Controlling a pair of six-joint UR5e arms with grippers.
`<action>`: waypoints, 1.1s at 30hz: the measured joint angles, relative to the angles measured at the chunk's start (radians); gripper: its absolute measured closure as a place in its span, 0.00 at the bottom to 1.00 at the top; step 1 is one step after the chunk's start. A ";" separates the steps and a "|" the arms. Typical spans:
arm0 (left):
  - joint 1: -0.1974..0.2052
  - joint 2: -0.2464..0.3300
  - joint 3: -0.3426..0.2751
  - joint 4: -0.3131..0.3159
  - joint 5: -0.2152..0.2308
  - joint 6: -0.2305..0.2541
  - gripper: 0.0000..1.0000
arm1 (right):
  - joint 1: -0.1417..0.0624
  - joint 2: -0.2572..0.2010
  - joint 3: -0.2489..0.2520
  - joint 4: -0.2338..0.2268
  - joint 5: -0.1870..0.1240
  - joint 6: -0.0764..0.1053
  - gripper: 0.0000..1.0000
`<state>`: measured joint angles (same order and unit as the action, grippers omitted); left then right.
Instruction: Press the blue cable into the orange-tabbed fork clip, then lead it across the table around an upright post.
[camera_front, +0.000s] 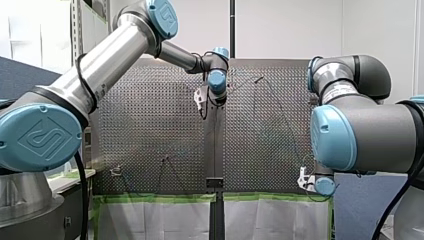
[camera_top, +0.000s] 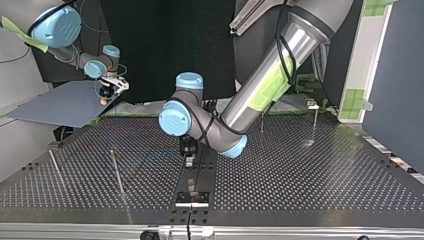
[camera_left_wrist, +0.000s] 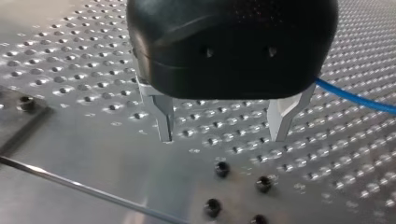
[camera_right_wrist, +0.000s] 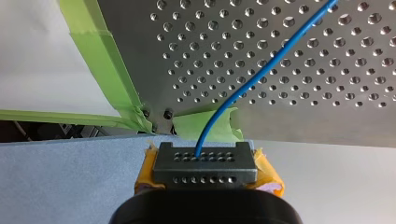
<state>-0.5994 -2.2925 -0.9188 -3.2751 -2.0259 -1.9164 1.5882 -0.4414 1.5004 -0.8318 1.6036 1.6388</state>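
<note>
The blue cable (camera_right_wrist: 261, 70) runs over the perforated table (camera_right_wrist: 327, 56) into a dark block with holes. My right gripper (camera_right_wrist: 205, 170) is shut on that block with its yellow pads (camera_right_wrist: 267, 171), at the table's taped corner. In the top view this gripper (camera_top: 107, 92) hangs at the far left, and the cable (camera_top: 150, 159) lies faintly across the table. My left gripper (camera_left_wrist: 223, 126) stands open just above the table, nothing between its metal fingers (camera_left_wrist: 163, 119); the cable (camera_left_wrist: 359, 99) passes behind it. It (camera_top: 189, 152) hovers over the middle strip. I cannot make out the orange-tabbed clip.
Thin upright posts stand on the table: one (camera_top: 117, 172) near the cable, one (camera_top: 56, 167) further left, one (camera_top: 314, 122) at the far right. Green tape (camera_right_wrist: 93, 51) edges the table. A blue-grey sheet (camera_top: 65, 102) lies under my right gripper.
</note>
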 joint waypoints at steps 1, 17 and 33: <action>0.000 0.000 0.000 -0.009 0.009 -0.007 0.00 | 0.000 0.000 0.000 0.001 0.000 0.000 1.00; 0.003 0.026 0.001 -0.159 0.150 -0.074 0.00 | 0.004 0.002 0.001 0.011 0.001 -0.006 1.00; -0.006 0.071 0.000 -0.193 0.163 -0.078 0.00 | 0.002 0.002 0.001 0.012 0.001 -0.005 1.00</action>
<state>-0.6058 -2.2213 -0.9185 -3.4684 -1.8632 -1.9949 1.5905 -0.4397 1.5011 -0.8194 1.6046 1.6339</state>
